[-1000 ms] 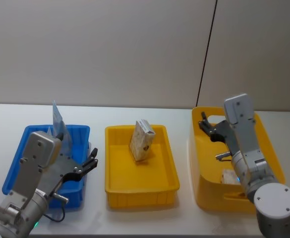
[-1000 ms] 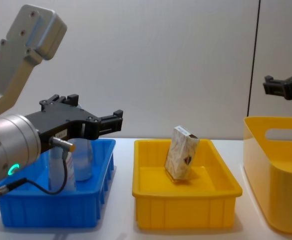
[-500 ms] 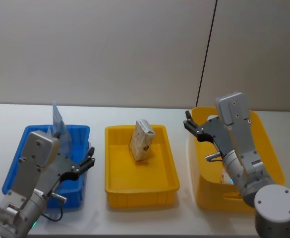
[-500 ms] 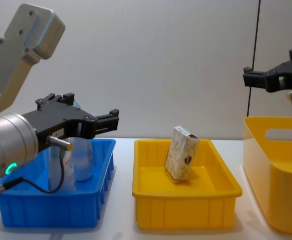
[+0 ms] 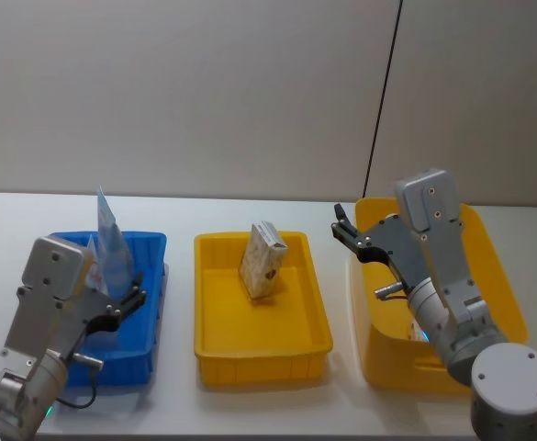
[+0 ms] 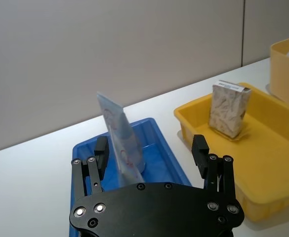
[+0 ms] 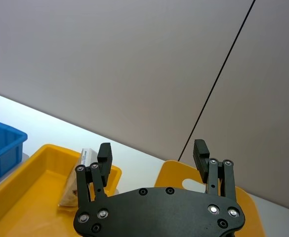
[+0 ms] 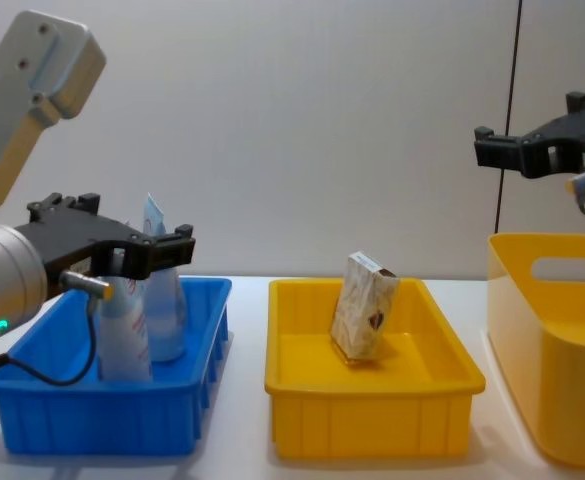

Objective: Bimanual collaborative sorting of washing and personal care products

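Nearest, the left claw hangs spread and empty over the blue tray, with the tube standing upright at that tray's far end. Farther on, the right claw, jaws apart and holding nothing, sits above the left rim of the bin, aimed toward the pack leaning in the yellow tray. If the tube is next (likely), straddle it and match its tilt before closing, lest it topple.
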Tool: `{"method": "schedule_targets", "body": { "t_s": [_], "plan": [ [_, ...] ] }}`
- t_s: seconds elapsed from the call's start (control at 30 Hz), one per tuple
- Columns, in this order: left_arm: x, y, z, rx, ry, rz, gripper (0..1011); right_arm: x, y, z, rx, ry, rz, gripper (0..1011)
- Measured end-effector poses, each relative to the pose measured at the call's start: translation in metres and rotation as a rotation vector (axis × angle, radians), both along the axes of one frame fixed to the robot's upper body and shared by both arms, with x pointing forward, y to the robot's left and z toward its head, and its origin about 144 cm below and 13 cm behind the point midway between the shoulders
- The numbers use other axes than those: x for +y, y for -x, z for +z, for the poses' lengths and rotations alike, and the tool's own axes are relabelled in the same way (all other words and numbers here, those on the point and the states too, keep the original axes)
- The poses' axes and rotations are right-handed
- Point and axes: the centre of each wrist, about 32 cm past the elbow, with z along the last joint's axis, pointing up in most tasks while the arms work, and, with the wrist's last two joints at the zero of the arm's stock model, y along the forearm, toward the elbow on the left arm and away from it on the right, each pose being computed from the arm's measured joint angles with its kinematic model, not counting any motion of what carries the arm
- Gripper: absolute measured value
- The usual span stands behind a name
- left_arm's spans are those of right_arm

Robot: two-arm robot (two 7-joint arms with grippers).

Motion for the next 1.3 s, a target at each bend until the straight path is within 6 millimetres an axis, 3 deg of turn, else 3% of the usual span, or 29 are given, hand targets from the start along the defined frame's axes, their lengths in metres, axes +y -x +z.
{"method": "schedule_targets", "body": {
  "t_s": [0.47, 1.3],
  "plan": [
    [0.002, -0.007, 0.000, 0.068, -0.001, 0.067, 1001, 0.001, 0.001, 0.001, -0.002, -0.005, 0.012, 1004],
    [0.008, -0.032, -0.027, 0.185, -0.025, 0.081, 1001, 0.001, 0.001, 0.001, -0.002, -0.007, 0.017, 1003]
  ]
}}
